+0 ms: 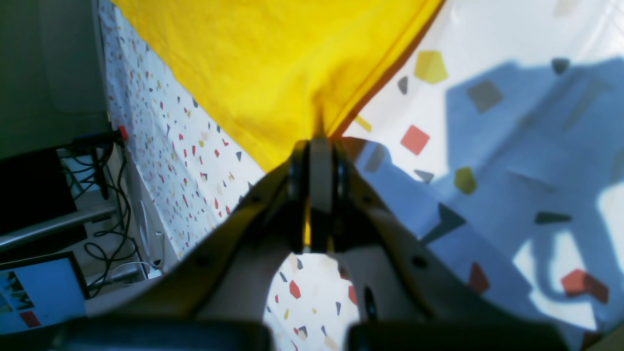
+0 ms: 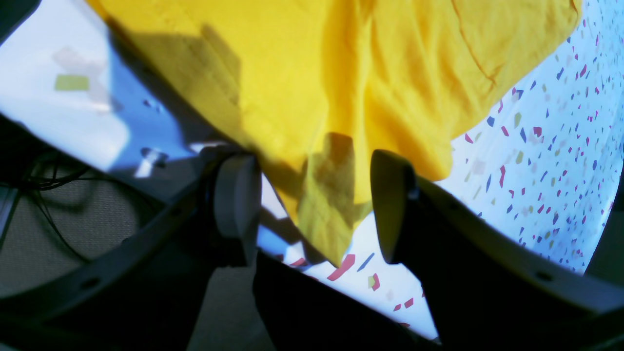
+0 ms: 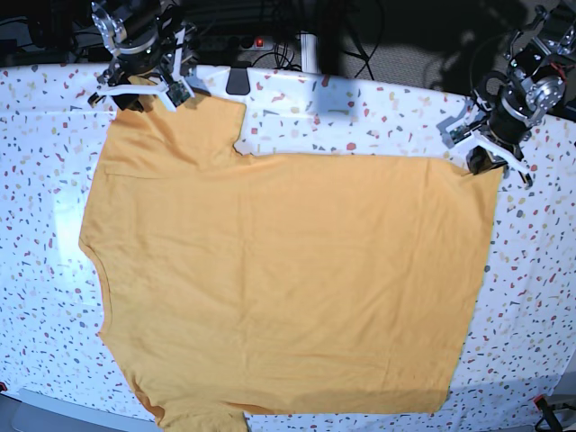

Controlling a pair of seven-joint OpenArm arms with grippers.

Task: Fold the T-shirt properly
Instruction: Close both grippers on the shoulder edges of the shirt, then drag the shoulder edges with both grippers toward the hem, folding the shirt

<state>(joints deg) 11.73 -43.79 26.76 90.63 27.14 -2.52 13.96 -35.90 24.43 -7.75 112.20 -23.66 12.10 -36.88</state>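
Currently left claw [image 1: 319,146] clamped on shirt [image 3: 279,279] hem corner; right claw [image 2: 312,209] apart astride sleeve tip — lifting now risks one-sided drag, bunching.

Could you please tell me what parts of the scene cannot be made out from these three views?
- T-shirt: its black lettering shows in no view, so the printed side may face down.
- Its near sleeve, base view: cut off by the bottom edge.
- Left gripper: shut on a shirt corner; the pinched cloth is hidden between its pads.
- Right gripper: open around a sleeve tip; contact is unclear.
- Tablecloth: covered under the shirt.
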